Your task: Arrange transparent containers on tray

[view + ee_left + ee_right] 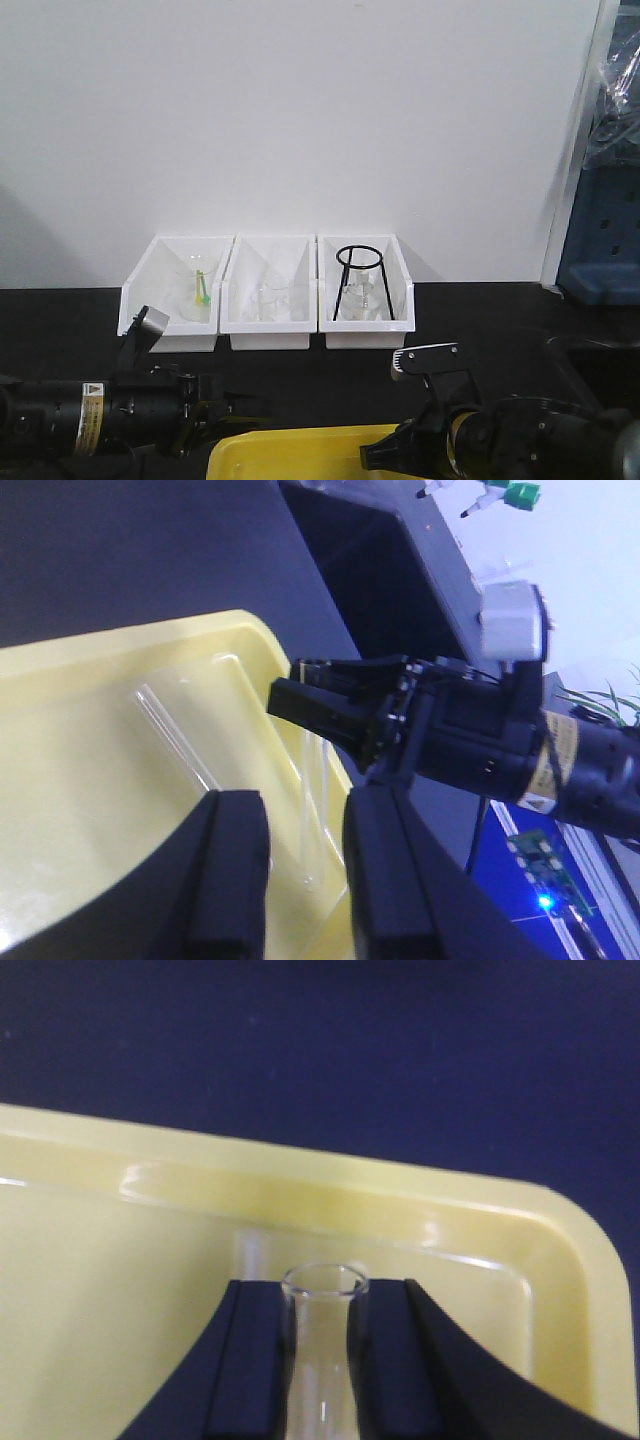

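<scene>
The yellow tray [300, 452] lies at the near edge between both arms. My right gripper [322, 1295] is shut on a clear test tube [322, 1385] just below its open rim, and holds it over the tray's far right corner. In the left wrist view that right gripper [310, 705] holds the same tube [313, 780] slanting down onto the tray floor by the rim. A second test tube [175, 735] lies flat in the tray [90, 770], also showing as a tube [250, 1250] near the far wall. My left gripper [305, 802] is open above the tray, with nothing between its fingers.
Three white bins [270, 290] stand in a row against the back wall, holding short glassware and a black wire stand [360, 280]. The black tabletop [480, 315] stretches between the bins and the tray. Blue equipment [605, 230] stands at the far right.
</scene>
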